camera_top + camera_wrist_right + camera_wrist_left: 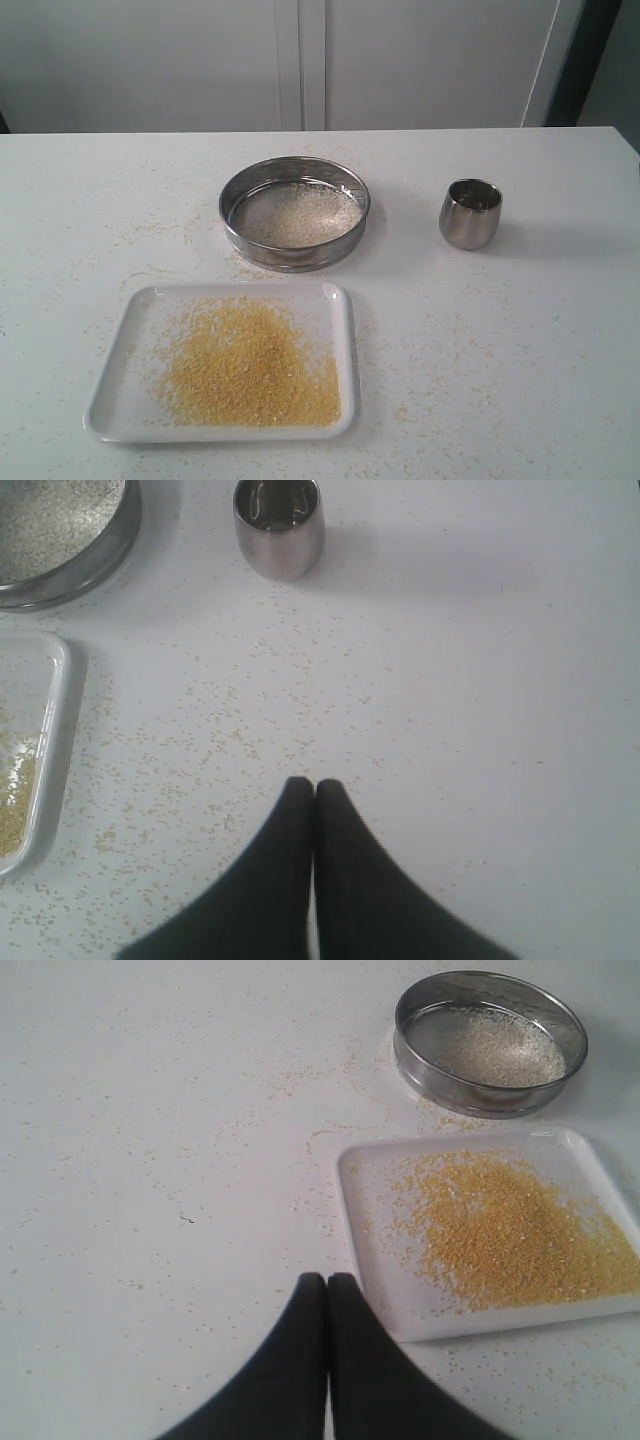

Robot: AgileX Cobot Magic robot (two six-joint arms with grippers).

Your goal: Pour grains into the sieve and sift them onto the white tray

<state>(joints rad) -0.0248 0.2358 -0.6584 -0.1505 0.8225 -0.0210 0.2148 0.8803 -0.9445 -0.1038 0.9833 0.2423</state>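
Heaped golden-yellow grains (pixel 250 365) lie on the flat rectangular white tray (pixel 105 405), paler whitish grains (pixel 305 215) in the round steel mesh sieve (pixel 292 258) just behind the tray. A small rounded steel cup (pixel 470 215) stands upright behind and right of the tray, well apart. The black left gripper (pixel 327 1282) and black right gripper (pixel 315 785) hang over the white table (pixel 520 340) near the tray, jaws pressed together, empty.

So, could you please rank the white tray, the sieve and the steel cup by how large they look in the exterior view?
1. white tray, though it lies nearest the camera
2. sieve
3. steel cup, clearly smallest
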